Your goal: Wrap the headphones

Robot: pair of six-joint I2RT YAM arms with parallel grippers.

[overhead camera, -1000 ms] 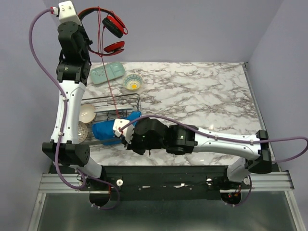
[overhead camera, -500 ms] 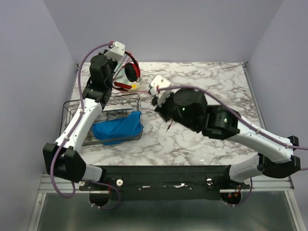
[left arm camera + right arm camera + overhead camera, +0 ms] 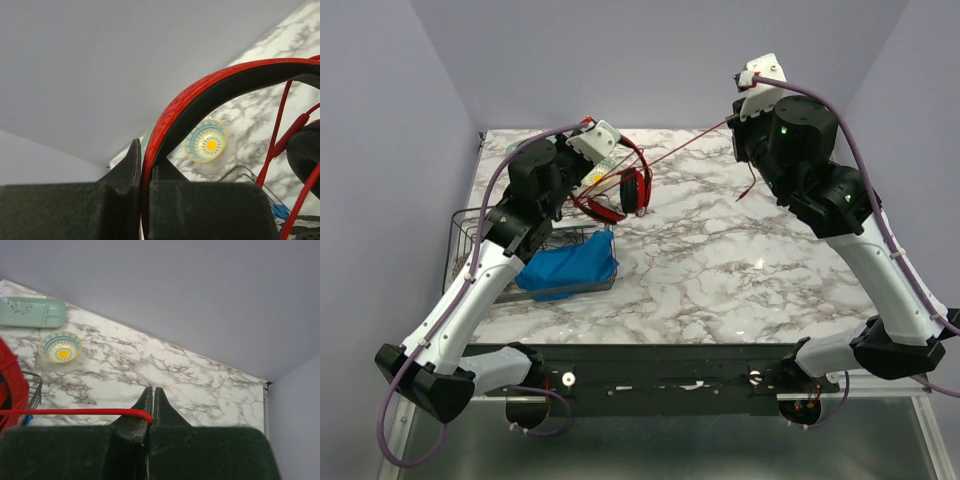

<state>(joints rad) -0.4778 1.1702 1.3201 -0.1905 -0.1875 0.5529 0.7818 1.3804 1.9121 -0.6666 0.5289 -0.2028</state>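
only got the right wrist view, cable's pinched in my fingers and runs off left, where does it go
observer: the cable runs straight across to the headphones, which the left gripper holds beside the wire basket
operator: where's it gripping them
observer: on the headband, clamped between its fingers
operator: any slack past my grip
observer: yes, a short loose end dangles from the right gripper

Marble table (image 3: 740, 260), wire basket (image 3: 454, 238), blue cloth (image 3: 565, 268), patterned bowl (image 3: 60, 346), green tray (image 3: 32, 312)
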